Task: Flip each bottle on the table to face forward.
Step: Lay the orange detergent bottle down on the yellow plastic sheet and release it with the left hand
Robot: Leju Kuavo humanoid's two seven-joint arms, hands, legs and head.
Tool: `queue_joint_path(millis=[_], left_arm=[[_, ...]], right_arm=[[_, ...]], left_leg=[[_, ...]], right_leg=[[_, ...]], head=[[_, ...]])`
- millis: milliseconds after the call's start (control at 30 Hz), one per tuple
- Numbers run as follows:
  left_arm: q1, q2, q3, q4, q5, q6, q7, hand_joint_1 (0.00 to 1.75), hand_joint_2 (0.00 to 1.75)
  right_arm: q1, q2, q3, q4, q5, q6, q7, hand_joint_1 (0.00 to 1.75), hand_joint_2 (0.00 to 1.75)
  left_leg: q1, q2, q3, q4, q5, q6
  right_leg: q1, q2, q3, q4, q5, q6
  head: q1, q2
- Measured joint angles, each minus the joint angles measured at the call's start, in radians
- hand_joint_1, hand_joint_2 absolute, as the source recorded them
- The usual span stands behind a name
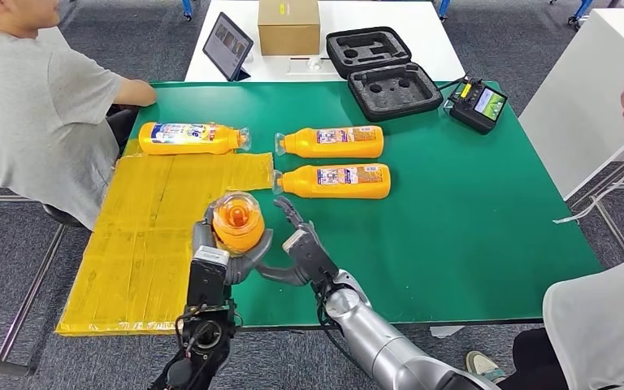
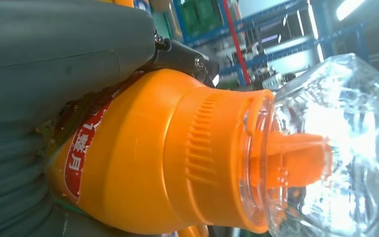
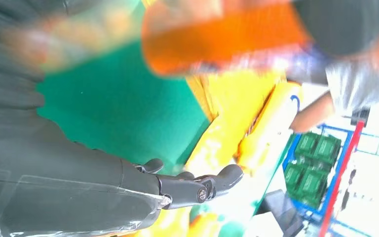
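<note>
My left hand (image 1: 226, 262) grips an orange bottle (image 1: 238, 221) and holds it lifted, its clear cap pointing up toward the head camera. The left wrist view shows that bottle (image 2: 168, 163) close up, with my thumb (image 2: 64, 54) against its body. My right hand (image 1: 301, 244) hovers just right of the held bottle, fingers (image 3: 197, 185) spread, holding nothing. Three more orange bottles lie on their sides: one (image 1: 188, 138) at the top of the yellow mat (image 1: 138, 252), two (image 1: 331, 142) (image 1: 335, 181) on the green table (image 1: 471, 227), caps pointing left.
A person in a grey shirt (image 1: 32, 114) sits at the table's left. Another person (image 1: 601, 325) sits at the right. A black foam case (image 1: 383, 69), a controller (image 1: 477, 104), a tablet (image 1: 227, 46) and a cardboard box (image 1: 288, 26) lie at the far end.
</note>
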Motion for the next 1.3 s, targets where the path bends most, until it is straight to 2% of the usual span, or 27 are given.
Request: queue_joint_path(millis=[233,367,500,633,700,867,967,1100,1300], left_arm=[[-0.002,0.035,-0.006,0.006,-0.010,0.004,0.000,1.75,1.75],[-0.002,0.047,-0.003,0.008,-0.094,0.007,0.000,1.75,1.75],[0.003,0.068,0.052,0.012,-0.266,0.010,0.000,1.75,1.75],[0.007,0.107,0.128,0.014,-0.368,0.011,0.010,1.75,1.75],[0.007,0.126,0.162,0.024,-0.489,0.012,0.051,1.75,1.75],[0.014,0.162,0.286,0.056,-1.018,0.012,0.236,1.75,1.75],[0.004,0.167,0.350,0.092,-1.246,0.012,0.333,1.75,1.75],[-0.043,0.172,0.367,0.197,-1.305,0.012,0.418,1.75,1.75],[-0.093,0.176,0.367,0.306,-1.297,0.012,0.446,1.75,1.75]], right_arm=[[0.003,-0.005,-0.017,0.000,-0.004,0.001,0.000,0.00,1.75],[0.004,-0.006,-0.021,0.000,-0.004,0.000,0.000,0.00,1.75],[0.025,-0.013,-0.036,-0.013,0.010,-0.011,0.000,0.00,1.75],[0.068,-0.028,-0.045,-0.057,0.024,-0.019,0.000,0.00,1.75],[0.091,-0.033,-0.045,-0.085,0.027,-0.015,0.000,0.00,1.75],[0.157,-0.044,-0.046,-0.159,0.025,0.000,0.000,0.00,1.75],[0.177,-0.047,-0.047,-0.177,0.015,0.004,0.000,0.00,1.75],[0.196,-0.051,-0.052,-0.207,0.006,0.010,0.000,0.00,1.75],[0.218,-0.057,-0.068,-0.243,0.002,0.010,0.000,0.00,1.75]], left_leg=[[0.000,0.000,0.000,0.000,0.000,0.000],[0.000,0.000,0.000,0.000,0.000,0.000],[0.000,0.000,0.000,0.000,0.000,0.000],[0.001,0.000,0.000,0.000,0.000,0.000],[0.001,0.000,0.000,0.000,0.000,0.000],[0.002,0.000,0.000,-0.001,0.000,-0.001],[0.001,0.000,0.000,0.000,0.000,-0.001],[0.001,0.000,-0.001,0.000,0.000,-0.001],[0.001,0.000,-0.001,0.000,0.000,-0.001]], right_leg=[[0.000,0.000,0.000,0.000,0.000,0.000],[0.000,0.000,0.000,0.000,0.000,0.000],[0.000,0.000,0.000,0.000,0.000,0.000],[0.001,0.000,0.000,0.000,0.000,0.000],[0.001,0.000,0.000,0.000,-0.001,-0.001],[0.001,0.001,-0.001,0.000,-0.001,-0.001],[0.001,0.000,-0.001,0.000,-0.001,-0.001],[0.001,0.000,-0.001,0.000,0.000,-0.001],[0.001,0.000,-0.001,0.000,0.000,-0.001]], head=[[0.000,0.000],[0.000,0.000],[0.000,0.000],[0.000,0.000],[0.000,0.000],[0.000,0.000],[0.000,0.000],[0.000,0.000],[0.000,0.000]])
